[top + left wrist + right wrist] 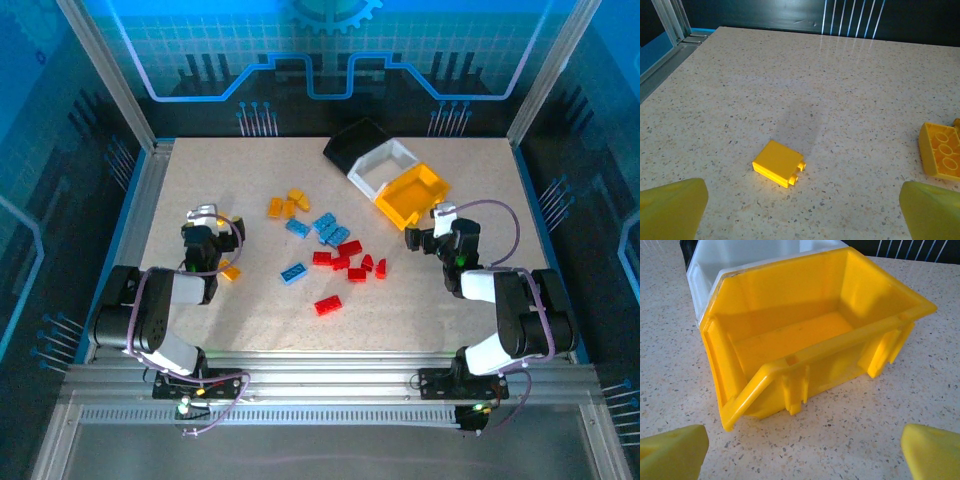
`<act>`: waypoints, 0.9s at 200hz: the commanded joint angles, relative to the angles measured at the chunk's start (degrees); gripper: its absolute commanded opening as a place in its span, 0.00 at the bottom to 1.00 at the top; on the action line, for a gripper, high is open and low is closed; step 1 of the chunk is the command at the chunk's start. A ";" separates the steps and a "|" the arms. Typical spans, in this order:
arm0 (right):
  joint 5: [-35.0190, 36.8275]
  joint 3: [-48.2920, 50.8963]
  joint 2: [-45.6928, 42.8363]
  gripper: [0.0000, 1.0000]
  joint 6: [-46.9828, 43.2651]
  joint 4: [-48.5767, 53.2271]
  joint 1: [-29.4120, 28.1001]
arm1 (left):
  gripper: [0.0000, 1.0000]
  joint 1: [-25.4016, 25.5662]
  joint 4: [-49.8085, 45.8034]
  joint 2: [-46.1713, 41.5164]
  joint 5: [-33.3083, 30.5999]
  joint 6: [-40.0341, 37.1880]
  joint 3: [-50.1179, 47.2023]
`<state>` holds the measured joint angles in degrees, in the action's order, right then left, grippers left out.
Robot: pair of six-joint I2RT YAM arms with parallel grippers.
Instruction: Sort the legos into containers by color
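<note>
Legos lie loose mid-table: orange-yellow ones (285,205), blue ones (325,228) with one apart (293,272), red ones (350,260) with one nearer (327,305). Another orange-yellow brick (231,270) sits beside the left wrist. My left gripper (203,218) (802,192) is open and empty; a yellow brick (779,169) lies on its side just ahead of it, and another one (942,155) lies to the right. The black (345,148), white (365,172) and yellow (395,205) containers stand in a row at the far right. My right gripper (440,222) (802,435) is open, facing the empty yellow bin (805,352), with the white bin (700,270) behind it.
The table's raised metal edge (670,50) runs along the left. A dark back wall with white stripes (850,17) closes the far side. Bare speckled tabletop (400,300) lies between the red bricks and the right arm.
</note>
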<state>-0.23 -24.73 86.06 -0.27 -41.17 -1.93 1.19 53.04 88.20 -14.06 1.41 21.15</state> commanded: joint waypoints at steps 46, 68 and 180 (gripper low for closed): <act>0.43 -0.25 0.23 1.00 -0.17 -1.81 -0.49 | 0.99 0.08 1.81 0.58 0.71 0.25 -0.39; 0.54 -0.23 0.21 1.00 -0.34 -1.71 -0.57 | 0.99 0.10 1.81 0.57 0.71 0.26 -0.40; 0.59 -26.75 -10.66 1.00 16.23 54.30 0.26 | 0.99 0.65 -11.83 -12.62 -3.71 1.08 1.48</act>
<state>0.30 -42.33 77.52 6.33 -10.68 -1.91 1.52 49.36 84.77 -15.20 1.54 21.12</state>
